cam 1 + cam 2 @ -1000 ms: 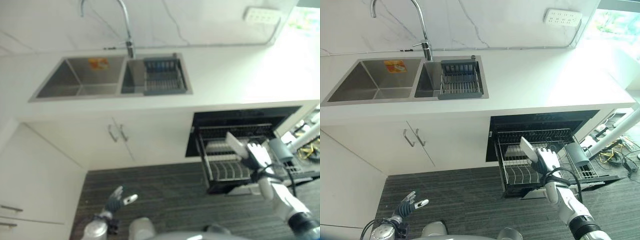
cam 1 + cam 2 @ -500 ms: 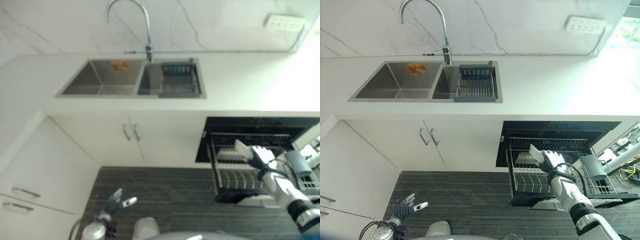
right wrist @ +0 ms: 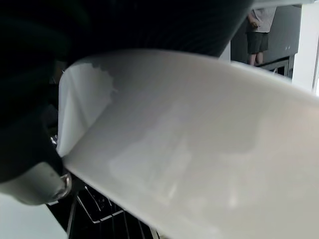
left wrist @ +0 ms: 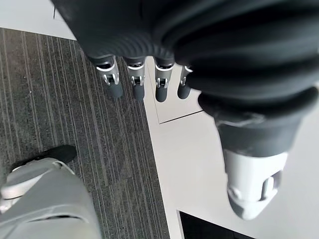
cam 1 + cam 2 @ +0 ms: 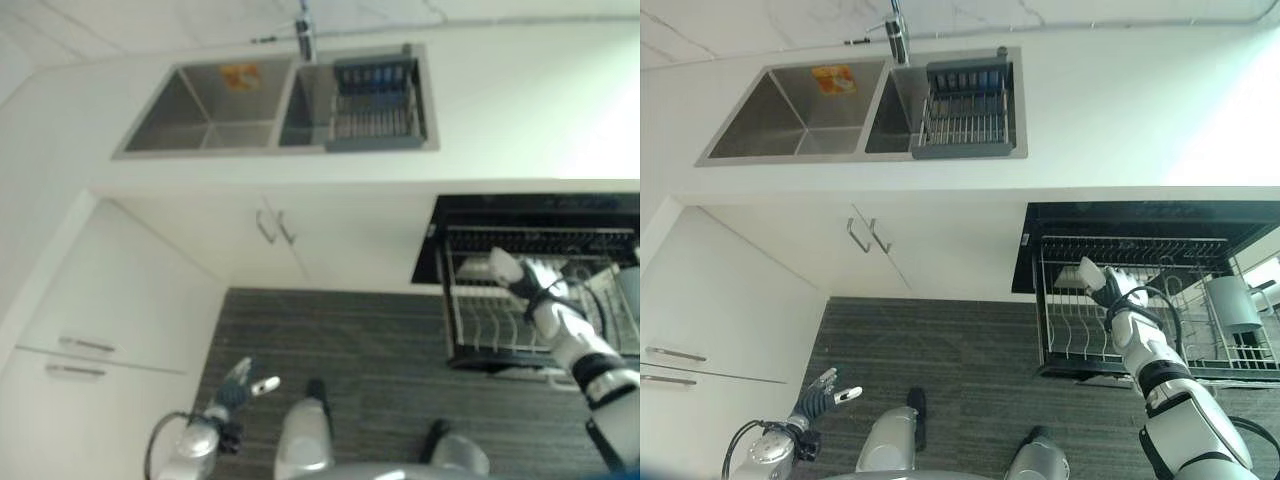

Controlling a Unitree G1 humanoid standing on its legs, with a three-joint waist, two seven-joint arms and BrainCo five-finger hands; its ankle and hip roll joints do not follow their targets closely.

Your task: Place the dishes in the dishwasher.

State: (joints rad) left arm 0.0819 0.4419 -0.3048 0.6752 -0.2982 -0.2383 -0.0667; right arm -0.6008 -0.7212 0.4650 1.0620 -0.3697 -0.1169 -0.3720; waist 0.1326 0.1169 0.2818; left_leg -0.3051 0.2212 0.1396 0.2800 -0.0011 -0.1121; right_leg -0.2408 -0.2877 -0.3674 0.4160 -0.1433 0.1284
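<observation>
The right hand [image 5: 1118,290] reaches over the pulled-out dishwasher rack [image 5: 1070,340] below the white countertop [image 5: 1120,120], its fingers closed round a white plate [image 5: 1089,273] held tilted above the rack's wire tines near the back left corner; in the right wrist view the plate [image 3: 199,144] lies broad and pale against the palm, with the thumb curled at its edge; the left hand [image 5: 823,388] hangs low over the dark striped floor [image 5: 960,350], well apart from the dishwasher, fingers [image 4: 136,79] straight and holding nothing; a double sink [image 5: 830,105] sits in the countertop with a dish rack [image 5: 965,110] in its right basin; a person [image 3: 259,25] stands in the background of the right wrist view.
</observation>
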